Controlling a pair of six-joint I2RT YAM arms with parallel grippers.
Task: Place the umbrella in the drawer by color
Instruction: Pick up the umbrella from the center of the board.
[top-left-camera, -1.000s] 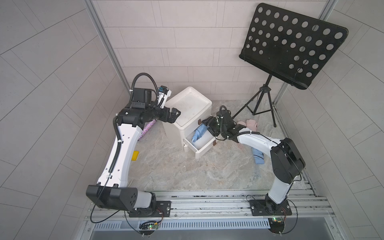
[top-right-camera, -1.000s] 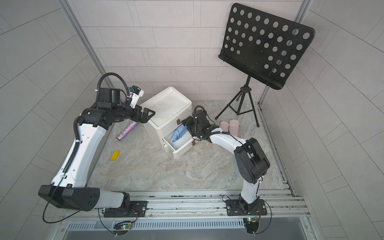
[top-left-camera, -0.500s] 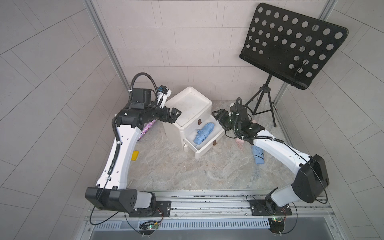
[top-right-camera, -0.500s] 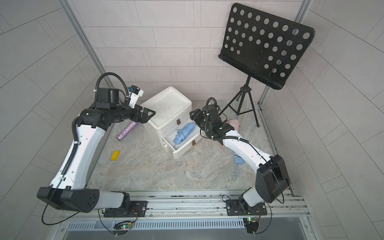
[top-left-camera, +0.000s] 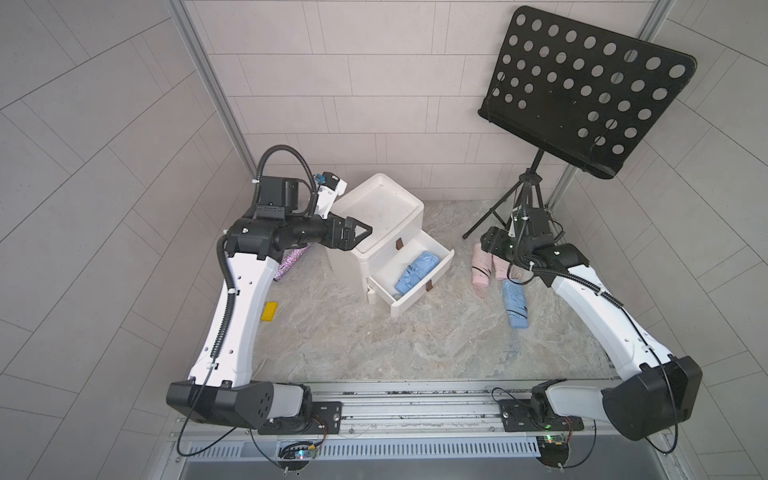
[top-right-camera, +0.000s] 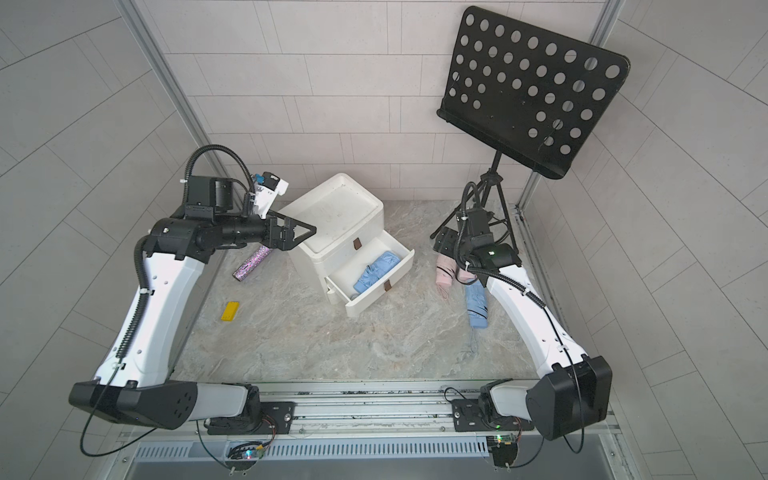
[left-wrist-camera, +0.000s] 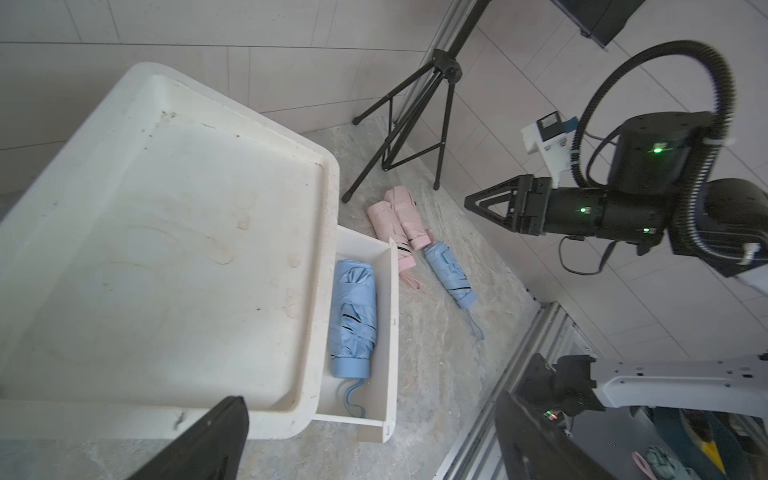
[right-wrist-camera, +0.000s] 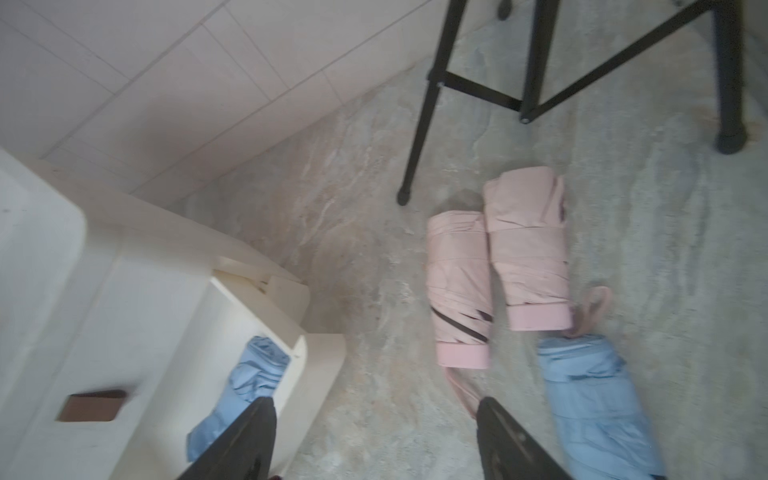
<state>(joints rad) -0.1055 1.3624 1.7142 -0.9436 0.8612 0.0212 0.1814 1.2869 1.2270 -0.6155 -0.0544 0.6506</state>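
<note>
Showing two blue umbrellas (top-left-camera: 417, 274) (top-left-camera: 515, 305), two pink umbrellas (top-left-camera: 481, 266) (top-left-camera: 500, 269), one open drawer (top-left-camera: 412, 300), end effectors (left-wrist-camera: 370, 397) (right-wrist-camera: 374, 401) wide

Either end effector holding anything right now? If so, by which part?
Nothing is held. Left end effector open by the cabinet; right end effector open, empty. One blue umbrella lies loose in the drawer.

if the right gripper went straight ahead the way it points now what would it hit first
Probably bare tabletop, between the open drawer and the nearest pink umbrella. The right gripper frames that gap in its wrist view, though depth is hard to judge.
</note>
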